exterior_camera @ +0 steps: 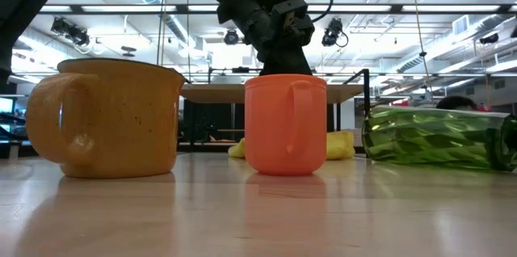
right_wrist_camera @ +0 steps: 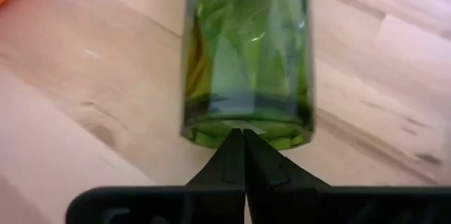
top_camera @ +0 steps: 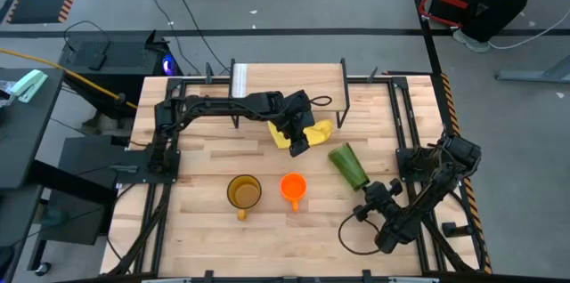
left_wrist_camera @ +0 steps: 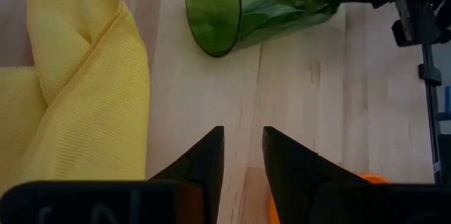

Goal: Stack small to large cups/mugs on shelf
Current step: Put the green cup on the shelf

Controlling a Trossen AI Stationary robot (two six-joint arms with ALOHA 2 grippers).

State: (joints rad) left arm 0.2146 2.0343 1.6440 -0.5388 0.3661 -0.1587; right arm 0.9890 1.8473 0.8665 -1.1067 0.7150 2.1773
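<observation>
Yellow mug (exterior_camera: 109, 115) and orange mug (exterior_camera: 285, 124) upright; green tumbler (top_camera: 348, 165) lying, roll risked if nudged by clenched right tool (right_wrist_camera: 244, 155); left tool (left_wrist_camera: 243, 155) parted, empty.

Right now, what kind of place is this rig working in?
Probably a robotics lab or workshop in a large open hall: a slatted wooden bench in a black frame, cables across a grey floor, and ceiling strip lights over more workbenches behind.

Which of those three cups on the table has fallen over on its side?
The green tumbler. It lies flat on the wood near the yellow cloth, while the orange mug and the amber-yellow mug both stand upright, mouths up.
</observation>
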